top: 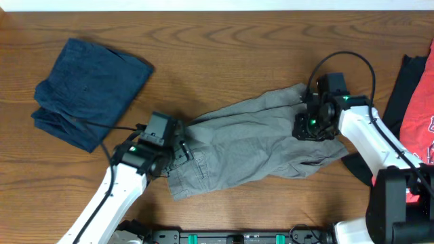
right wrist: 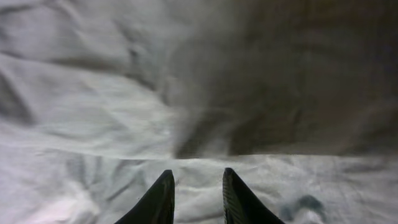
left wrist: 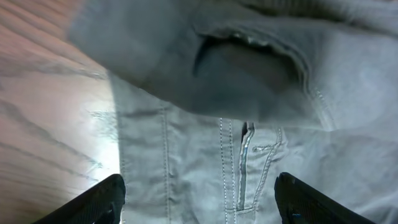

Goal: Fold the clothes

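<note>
The grey-khaki shorts (top: 258,139) lie crumpled across the middle of the table, waistband end at the left. My left gripper (top: 178,150) hangs over that left end. In the left wrist view it (left wrist: 200,183) is open, its fingers spread wide over the stitched fly and seams of the shorts (left wrist: 186,143). My right gripper (top: 312,125) is above the right end of the shorts. The right wrist view shows it (right wrist: 198,174) part open above the pale cloth (right wrist: 93,112), with nothing between the fingers.
A folded dark navy garment (top: 88,91) lies at the back left. At the right edge a red shirt (top: 420,115) with white lettering rests on dark cloth (top: 407,81). Bare wooden table (top: 237,47) runs along the back.
</note>
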